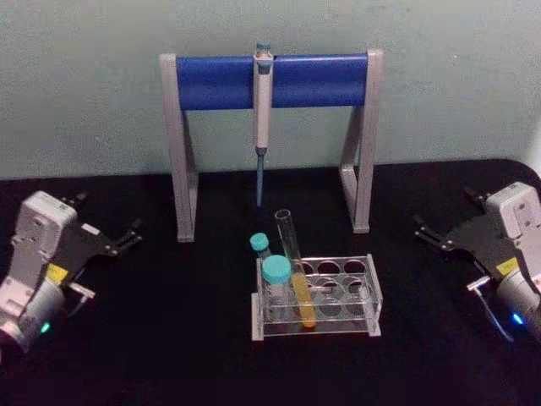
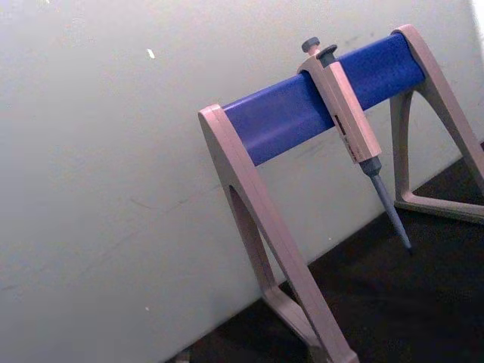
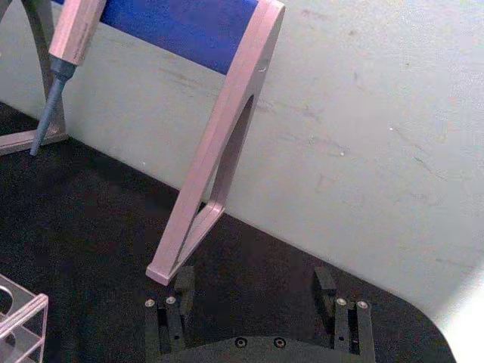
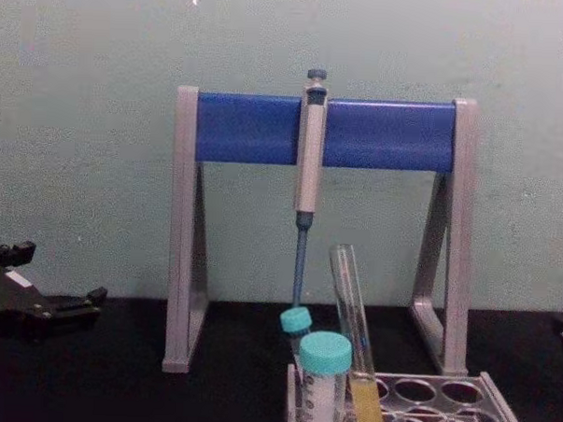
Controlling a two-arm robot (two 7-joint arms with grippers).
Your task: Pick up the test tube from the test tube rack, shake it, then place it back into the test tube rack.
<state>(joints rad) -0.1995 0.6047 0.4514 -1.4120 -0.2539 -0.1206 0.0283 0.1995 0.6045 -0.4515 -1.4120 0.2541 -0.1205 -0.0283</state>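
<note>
The left gripper [image 1: 108,214] is resting near the worktop's left edge with its fingers spread wide and nothing between them. The right gripper [image 1: 442,209] is sitting near the right edge, likewise gaping and holding nothing; its two fingers [image 3: 184,283] are showing well apart in the right wrist view. Both are lying well clear of the test tube rack [image 1: 362,269], which is standing between them, toward the front middle of the black worktop [image 1: 169,338].

The one test tube [image 1: 294,271] is sitting in a hole near the rack's left end, leaning, with yellow liquid filling its lower part. Two teal-capped tubes [image 1: 276,272] are standing just beside it, at the same end. Behind, near the back edge, one grey-and-blue pipette stand [image 1: 211,80] is carrying a single pipette [image 1: 263,101], hanging tip down. A pale green wall [image 1: 84,85] is closing off the room right behind the worktop.
</note>
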